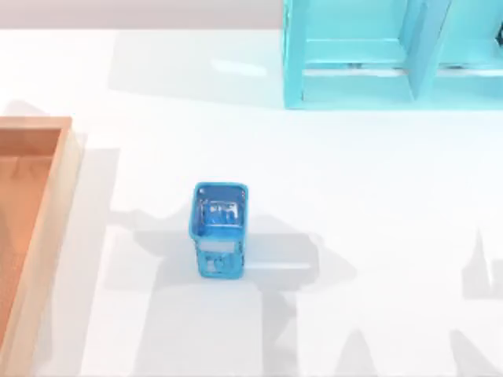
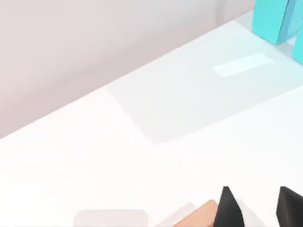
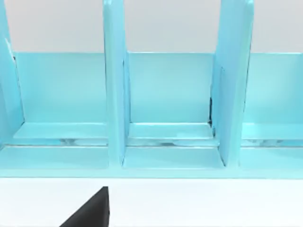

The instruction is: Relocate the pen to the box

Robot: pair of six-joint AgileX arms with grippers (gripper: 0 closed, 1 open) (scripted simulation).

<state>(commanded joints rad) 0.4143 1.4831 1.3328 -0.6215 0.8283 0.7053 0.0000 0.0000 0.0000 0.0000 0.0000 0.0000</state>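
Orange-brown and wide, the box (image 1: pixel 31 236) lies at the near left edge of the white table (image 1: pixel 377 236), while the cyan shelf (image 1: pixel 393 55) stands far right. A small blue cup (image 1: pixel 220 228) stands mid-table. The left gripper (image 2: pixel 260 210) hovers just beside a box corner, claw spread. The right gripper (image 3: pixel 94 213) faces the shelf, and its state I cannot tell.
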